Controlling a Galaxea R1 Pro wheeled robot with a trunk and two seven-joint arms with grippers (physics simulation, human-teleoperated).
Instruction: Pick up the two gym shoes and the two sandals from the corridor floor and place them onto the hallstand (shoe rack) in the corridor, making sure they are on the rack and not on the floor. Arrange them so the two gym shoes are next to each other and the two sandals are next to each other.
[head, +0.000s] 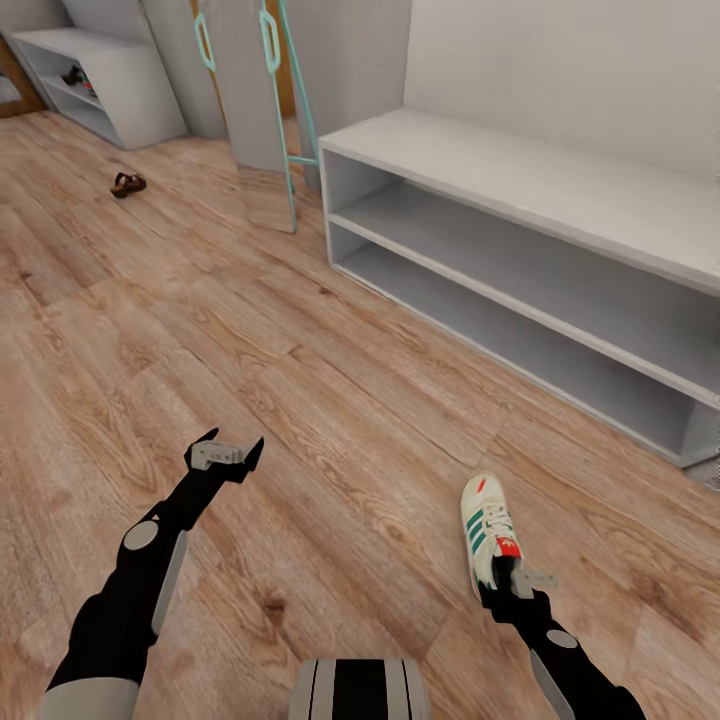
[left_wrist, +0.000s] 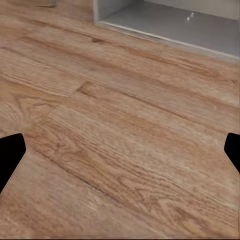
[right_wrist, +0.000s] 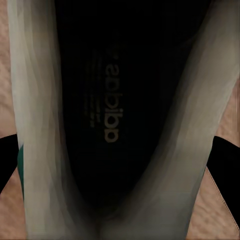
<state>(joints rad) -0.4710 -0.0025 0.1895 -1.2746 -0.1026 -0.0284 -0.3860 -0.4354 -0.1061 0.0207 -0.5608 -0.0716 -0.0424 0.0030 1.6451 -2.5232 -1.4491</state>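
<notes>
The right tool (head: 508, 577) sits at the sneaker's (head: 488, 530) heel on the floor (head: 330, 420), seemingly gripping it. The left tool (head: 228, 452) hovers open. A sandal (head: 127, 184) lies far off.

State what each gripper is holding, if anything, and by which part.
The right gripper is at the heel opening of the cream-white lace-up sneaker with green stripes, its fingers straddling it; whether they are clamped cannot be told. The left gripper is open, holding nothing.
</notes>
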